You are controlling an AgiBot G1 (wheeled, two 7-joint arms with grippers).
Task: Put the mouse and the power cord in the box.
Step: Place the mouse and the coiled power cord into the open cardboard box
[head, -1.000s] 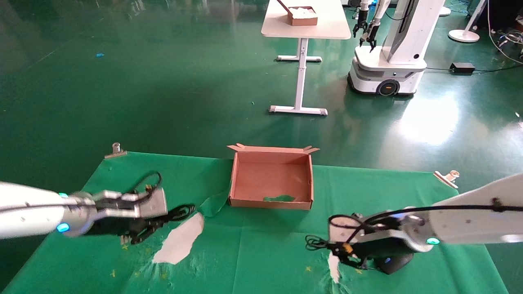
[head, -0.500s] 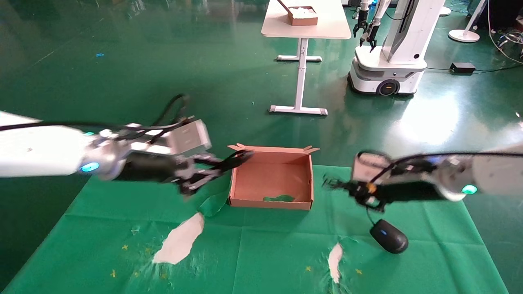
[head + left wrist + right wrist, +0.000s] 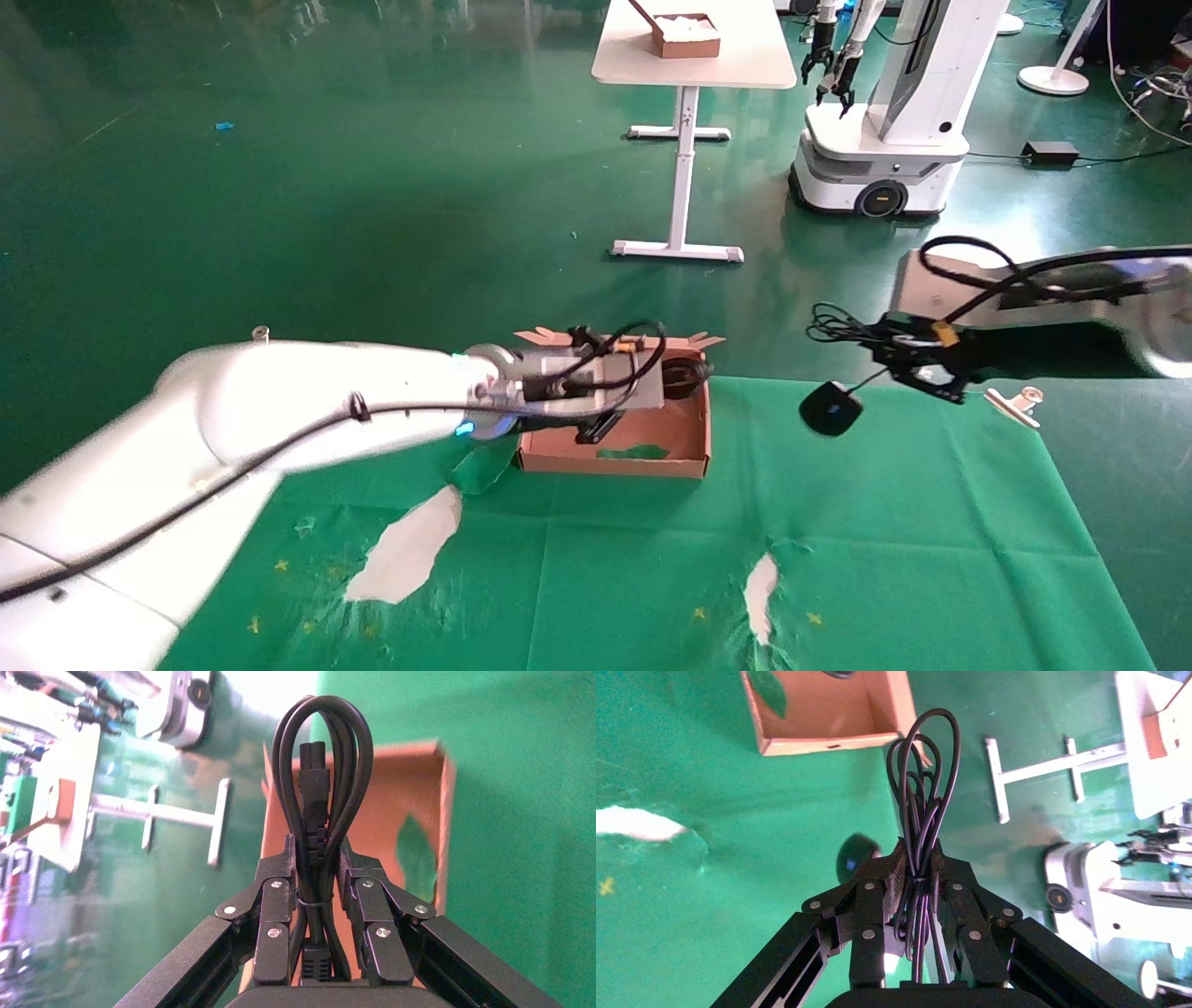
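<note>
**Both my grippers loaded, left one over the box**

My left gripper [image 3: 315,871] is clamped on the power cord [image 3: 318,776], its loops and plug sticking out past my fingertips. In the head view it hangs over the far part of the box [image 3: 684,445], and my own forearm and wrist cover much of the box's left side. The box sits at the far edge of the green cloth [image 3: 894,550], with a scrap of green lying inside near its front wall.

My right gripper [image 3: 918,871] is closed on a bunched loop of the mouse's thin cable [image 3: 926,790], off to the right of the box and raised above the cloth. The mouse [image 3: 830,409] dangles below it in the air, clear of the cloth and well apart from the box.

The cloth shows 2 torn white patches [image 3: 407,548] toward me. A metal clip [image 3: 1010,404] holds its far right corner. Beyond stand a white table [image 3: 694,58] carrying a small brown box, and another robot [image 3: 880,140].
</note>
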